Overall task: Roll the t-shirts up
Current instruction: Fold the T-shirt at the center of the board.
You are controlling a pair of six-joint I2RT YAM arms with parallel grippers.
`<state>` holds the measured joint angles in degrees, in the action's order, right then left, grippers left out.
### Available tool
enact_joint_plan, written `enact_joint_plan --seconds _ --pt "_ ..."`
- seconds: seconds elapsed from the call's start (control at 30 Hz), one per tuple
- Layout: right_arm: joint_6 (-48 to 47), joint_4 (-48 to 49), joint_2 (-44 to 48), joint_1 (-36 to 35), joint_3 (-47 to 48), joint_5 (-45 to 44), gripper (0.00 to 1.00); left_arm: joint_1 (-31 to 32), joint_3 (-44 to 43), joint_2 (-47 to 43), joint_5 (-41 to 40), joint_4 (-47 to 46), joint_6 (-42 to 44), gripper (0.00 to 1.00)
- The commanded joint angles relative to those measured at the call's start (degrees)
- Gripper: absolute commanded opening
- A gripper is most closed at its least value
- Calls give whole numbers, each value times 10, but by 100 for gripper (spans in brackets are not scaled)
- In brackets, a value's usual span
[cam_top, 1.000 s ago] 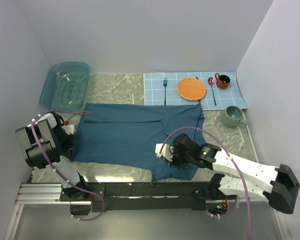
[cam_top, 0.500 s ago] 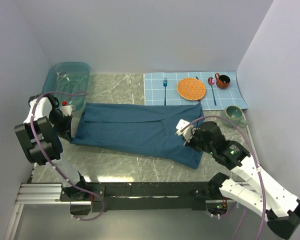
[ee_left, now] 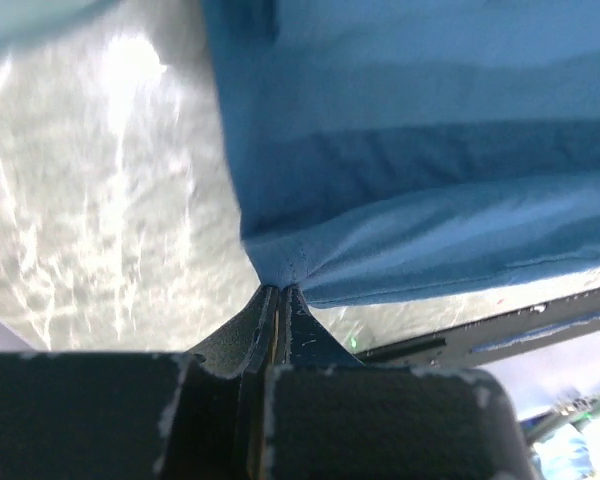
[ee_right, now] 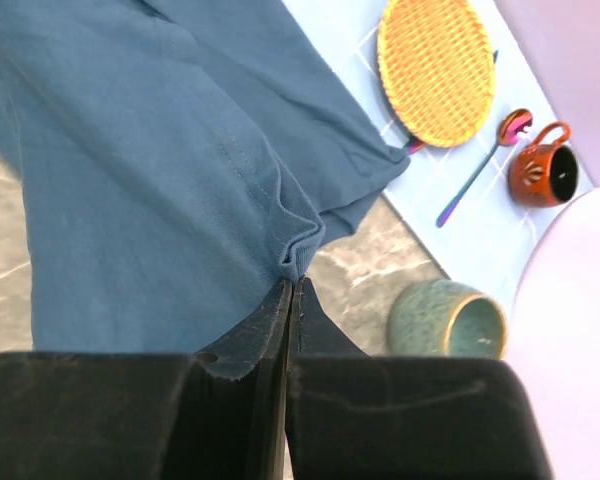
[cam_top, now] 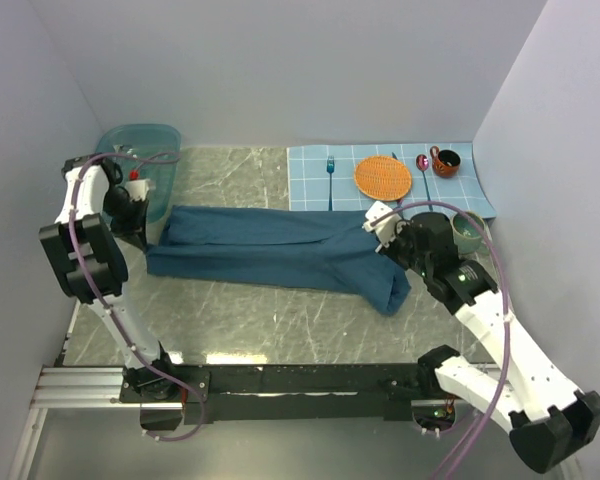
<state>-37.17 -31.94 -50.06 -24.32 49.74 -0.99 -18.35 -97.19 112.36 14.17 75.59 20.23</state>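
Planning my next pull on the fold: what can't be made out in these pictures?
- t-shirt: one or several, top view; the fold covers lower layers.
- left gripper: fingertips hidden under its wrist, top view.
- tub: contents, top view; left arm and glare cover it.
- right gripper: how much cloth it pinches; fingers hide it, right wrist view.

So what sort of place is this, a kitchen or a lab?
Probably a robot test booth: plain white walls box in the table, left arm and right arm are bolted to a metal rail, with a t-shirt between them.
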Motion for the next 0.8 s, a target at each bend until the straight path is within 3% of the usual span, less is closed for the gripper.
enact_joint_plan --seconds 0.0,0.33,0.77 --pt "-44 64 -47 32 52 8 0 32 -52 22 7 -5 -19 1" --pt "-98 113 -170 102 113 80 0 51 -77 53 -42 -26 -52 1" --pt "-129 134 -313 117 177 115 0 68 -136 95 -31 -25 -75 3"
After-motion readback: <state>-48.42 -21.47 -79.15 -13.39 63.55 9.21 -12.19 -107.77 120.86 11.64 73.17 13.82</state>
